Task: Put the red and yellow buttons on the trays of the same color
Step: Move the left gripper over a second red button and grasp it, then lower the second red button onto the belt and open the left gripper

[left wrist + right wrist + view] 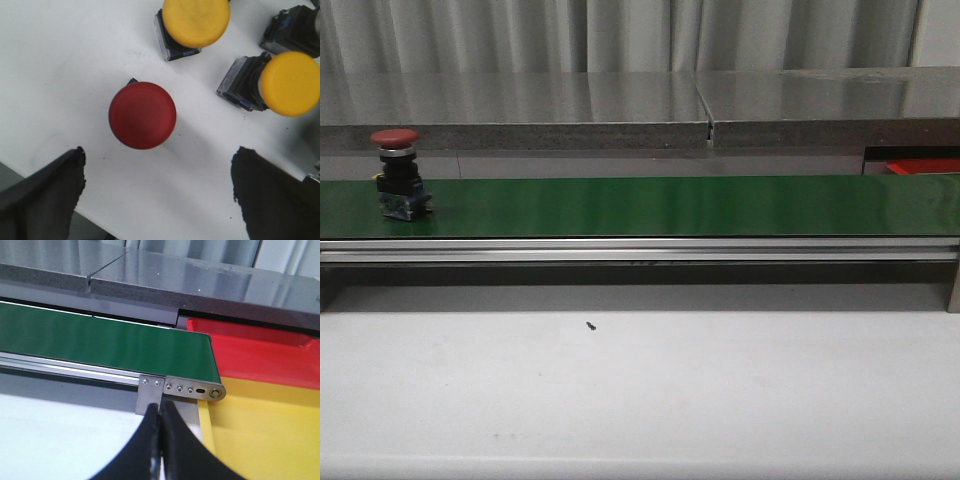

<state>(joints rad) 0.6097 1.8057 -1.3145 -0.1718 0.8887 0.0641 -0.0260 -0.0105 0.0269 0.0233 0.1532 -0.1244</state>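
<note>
– how's your light?
– soft and even in front; the green belt [650, 205] carries a pale sheen; a dark shadow lies under its rail.
– wrist views?
– bright; the left wrist's red button [142, 115] looks slightly soft, with a faint shadow.

A lab or industrial test cell: green conveyor belt [670, 205] on aluminium rails, white table [640, 390], curtained backdrop [620, 35]

The green belt [660, 205] looks smooth and shiny, its rail [640, 250] is dull metal, and the button caps [142, 115] look matt plastic.
</note>
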